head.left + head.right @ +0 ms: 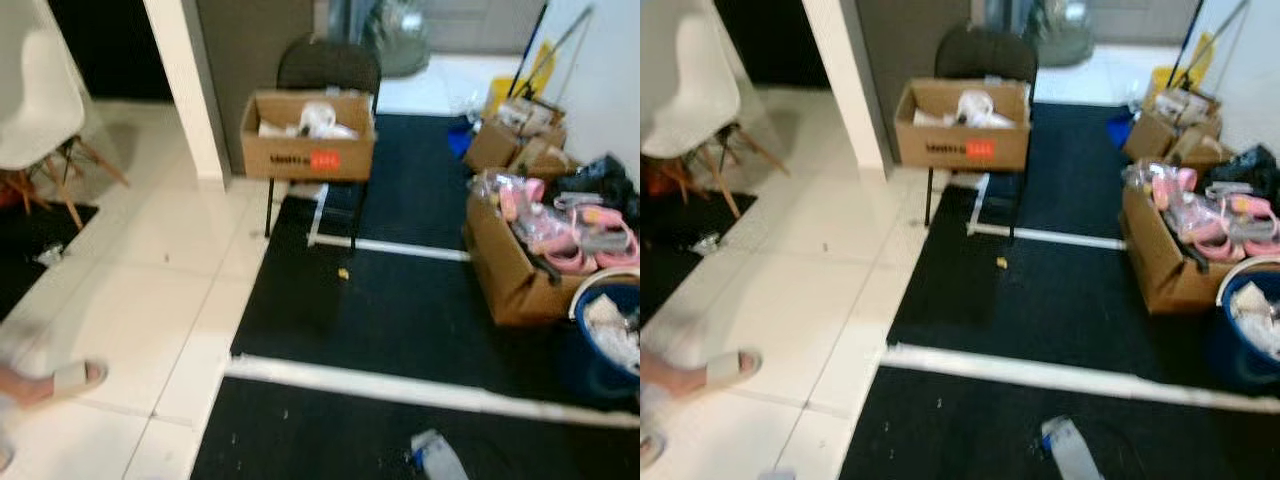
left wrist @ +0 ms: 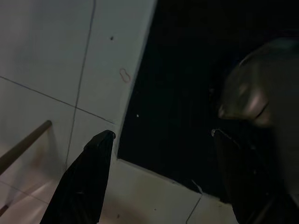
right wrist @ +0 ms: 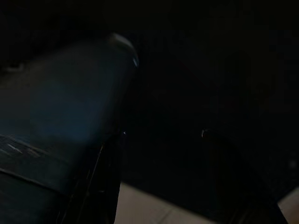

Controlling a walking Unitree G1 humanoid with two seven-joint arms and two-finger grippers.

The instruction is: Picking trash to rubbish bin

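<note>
text: dark print, too blurred to read | on: cardboard box (image 1: 307, 148) front | beside: orange-red label, also unreadable

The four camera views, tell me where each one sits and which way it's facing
Left eye: head, looking forward and down at the dark mat, the box on a chair and the blue bucket.
Right eye: head; shares that scene, including the crushed bottle.
Left wrist: looks along a black finger at tile floor and mat edge.
Right wrist: very dark; a finger over a pale strip of floor.

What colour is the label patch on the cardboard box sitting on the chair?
Orange-red, on the front of the cardboard box, beside dark printed text; clearest in the right eye view.
</note>
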